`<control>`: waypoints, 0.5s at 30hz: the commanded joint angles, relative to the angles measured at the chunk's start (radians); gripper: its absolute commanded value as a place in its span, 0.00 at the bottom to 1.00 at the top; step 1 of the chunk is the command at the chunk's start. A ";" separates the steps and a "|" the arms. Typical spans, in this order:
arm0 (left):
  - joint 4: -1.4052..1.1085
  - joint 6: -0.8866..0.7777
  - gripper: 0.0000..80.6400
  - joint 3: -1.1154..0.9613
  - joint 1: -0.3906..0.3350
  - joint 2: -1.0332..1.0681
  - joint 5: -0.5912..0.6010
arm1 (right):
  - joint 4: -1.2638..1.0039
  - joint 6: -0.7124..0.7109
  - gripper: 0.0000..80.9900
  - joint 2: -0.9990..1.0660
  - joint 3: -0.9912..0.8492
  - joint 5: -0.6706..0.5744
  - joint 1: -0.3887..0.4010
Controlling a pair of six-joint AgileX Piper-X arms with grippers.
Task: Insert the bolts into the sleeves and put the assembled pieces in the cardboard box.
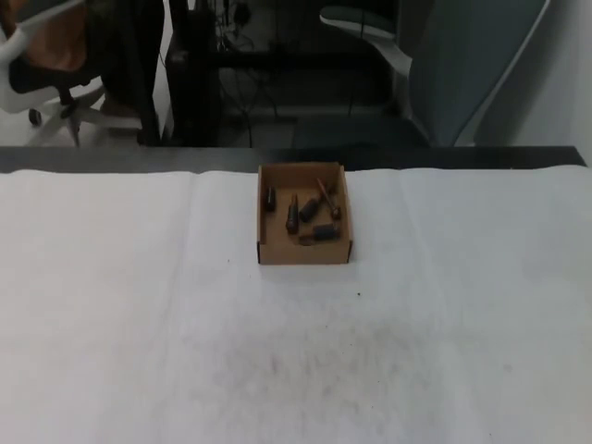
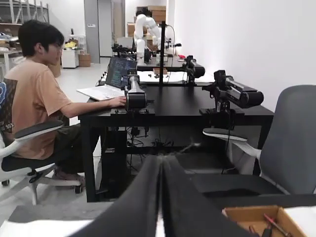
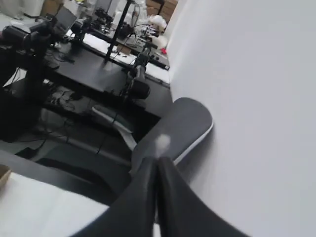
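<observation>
The cardboard box (image 1: 303, 252) stands open on the white bench cover, toward the far middle. Several dark bolt-and-sleeve pieces (image 1: 309, 210) lie loose inside it. A corner of the same box (image 2: 256, 213) with a few pieces appears in the left wrist view. My left gripper (image 2: 161, 160) is shut with nothing between its fingers, raised and pointing out over the bench's far edge. My right gripper (image 3: 157, 163) is likewise shut and empty, aimed past the bench toward a grey chair.
The white cover (image 1: 296, 351) spans most of the bench. Past the far edge stand a grey office chair (image 1: 462, 65) and black desks (image 2: 163, 106). A person sits at a laptop in the room behind, away from the bench.
</observation>
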 commanded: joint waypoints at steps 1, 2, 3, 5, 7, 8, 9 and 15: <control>0.043 0.039 0.02 0.002 0.002 -0.005 0.007 | 0.011 0.088 0.01 0.031 0.037 -0.153 -0.110; 0.056 0.046 0.02 0.002 0.002 -0.005 0.007 | 0.008 0.107 0.01 0.041 0.052 -0.193 -0.139; 0.064 0.046 0.02 0.005 0.002 -0.005 0.007 | 0.009 0.135 0.01 0.054 0.068 -0.248 -0.173; 0.069 0.054 0.02 0.029 0.002 -0.005 0.007 | 0.009 0.208 0.01 0.080 0.104 -0.340 -0.239; 0.068 0.050 0.02 0.077 0.002 -0.002 0.015 | 0.009 0.256 0.01 0.100 0.142 -0.387 -0.297; 0.068 0.035 0.02 0.102 0.002 -0.002 0.037 | 0.004 0.271 0.01 0.107 0.159 -0.413 -0.325; 0.064 0.008 0.02 0.134 0.002 -0.002 0.069 | 0.005 0.291 0.01 0.110 0.179 -0.435 -0.348; 0.057 -0.147 0.02 0.304 0.002 0.000 0.161 | 0.043 0.379 0.01 0.007 0.263 -0.495 -0.461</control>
